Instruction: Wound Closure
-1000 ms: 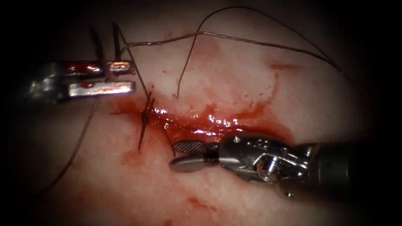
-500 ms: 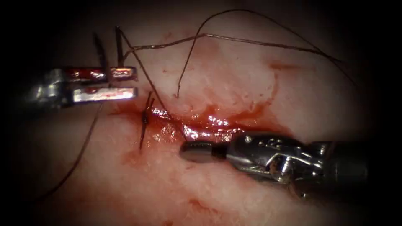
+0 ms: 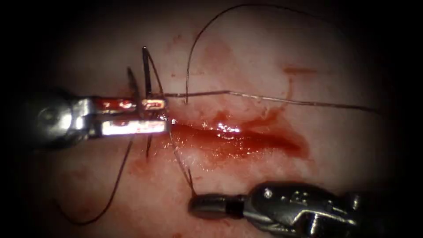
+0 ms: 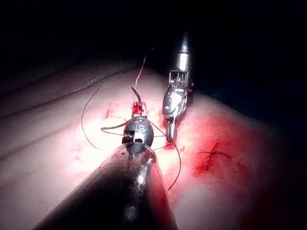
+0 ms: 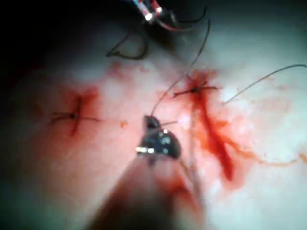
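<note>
L tool [image 3: 155, 115]: jaws closed on the needle, clamped low on its curve; tip of the tool sits at the left end of the cut. Also seen from behind along its shaft [image 4: 138, 109].
Needle [image 3: 146, 72]: dark, stands up out of the L jaws, curve rising above them; not in the tissue. A second dark sliver beside it, can't tell if thread or needle end.
R tool [image 3: 207, 206]: jaws closed on thread, well below the cut on the near side, tip pointing left. In its own wrist view [image 5: 152, 123] thread leaves the tip toward the needle.
Thread [image 3: 273, 99]: one strand runs from by the L jaws out to the right, just above the cut; another arcs high over it; a short strand [image 3: 180, 165] goes from the needle, behind the L jaws, down to the R tip; a loose loop hangs below the L tool.
Cut [image 3: 238, 139]: runs rightward from the L jaws, lips apart, wet w/ red fluid [image 3: 260, 119] smeared above and below.
Stitch [image 3: 149, 147]: at left end of cut, right under L jaws; short dark tail shows below them.
Tissue [image 3: 308, 176]: pale, stained pink around both tools.
Older stitch [image 5: 74, 115]: small cross of thread, well off from R tip, away from the open cut.
</note>
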{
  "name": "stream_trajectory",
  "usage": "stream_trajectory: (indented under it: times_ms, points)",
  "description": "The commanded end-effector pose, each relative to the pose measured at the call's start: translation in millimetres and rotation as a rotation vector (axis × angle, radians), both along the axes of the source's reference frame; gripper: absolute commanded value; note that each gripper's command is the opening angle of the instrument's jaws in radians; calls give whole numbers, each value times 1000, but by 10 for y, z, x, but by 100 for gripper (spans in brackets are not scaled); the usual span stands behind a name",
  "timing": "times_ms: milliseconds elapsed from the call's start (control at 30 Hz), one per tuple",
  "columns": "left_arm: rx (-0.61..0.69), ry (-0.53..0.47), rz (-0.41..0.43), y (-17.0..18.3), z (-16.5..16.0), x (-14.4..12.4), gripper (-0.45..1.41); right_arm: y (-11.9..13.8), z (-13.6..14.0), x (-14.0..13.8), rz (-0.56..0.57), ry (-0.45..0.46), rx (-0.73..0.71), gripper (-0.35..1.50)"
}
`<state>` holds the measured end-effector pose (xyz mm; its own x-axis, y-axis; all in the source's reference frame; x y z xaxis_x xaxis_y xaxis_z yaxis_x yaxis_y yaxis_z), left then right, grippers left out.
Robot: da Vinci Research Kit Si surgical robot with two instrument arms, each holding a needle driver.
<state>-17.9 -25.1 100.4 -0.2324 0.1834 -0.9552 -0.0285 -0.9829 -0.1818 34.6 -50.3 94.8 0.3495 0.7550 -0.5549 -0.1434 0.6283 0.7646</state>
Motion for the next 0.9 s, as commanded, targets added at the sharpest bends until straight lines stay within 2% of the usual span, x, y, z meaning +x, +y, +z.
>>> stream_trajectory:
  times_ms: [33, 167, 300, 400, 433, 467, 533, 600, 633, 767, 900]
  points:
    - [3, 3, 12, -2, 5, -4, -45, -11, -16, 13, -2, 19, 7, -35]
    - [3, 11, 29, -6, 5, -5, -45, -15, -38, 19, -8, 32, 13, -35]
    - [3, 13, 32, -7, 5, -5, -45, -15, -48, 23, -19, 46, -7, -35]
    - [5, 8, 37, -3, 5, 0, -45, -9, -48, 23, -46, 73, -120, -32]
    - [7, 5, 40, -2, 5, 1, -45, -7, -47, 22, -40, 70, -140, 2]
    - [7, 5, 40, -2, 5, 1, -45, -7, -47, 22, -40, 70, -140, 2]
    - [6, 9, 36, 1, 6, 5, -45, -2, -44, 20, -19, 55, -204, 76]
    - [4, 19, 27, 6, 8, 12, -45, 3, -38, 19, -5, 43, -257, 111]
    - [2, 29, 18, 11, 11, 20, -45, 8, -33, 17, -4, 40, -292, 121]
    - [1, 47, 2, 20, 13, 33, -45, 13, -24, 13, -2, 35, -333, 121]
    - [5, 59, -9, 26, 12, 42, -45, 19, -7, 9, -13, -18, -385, 121]
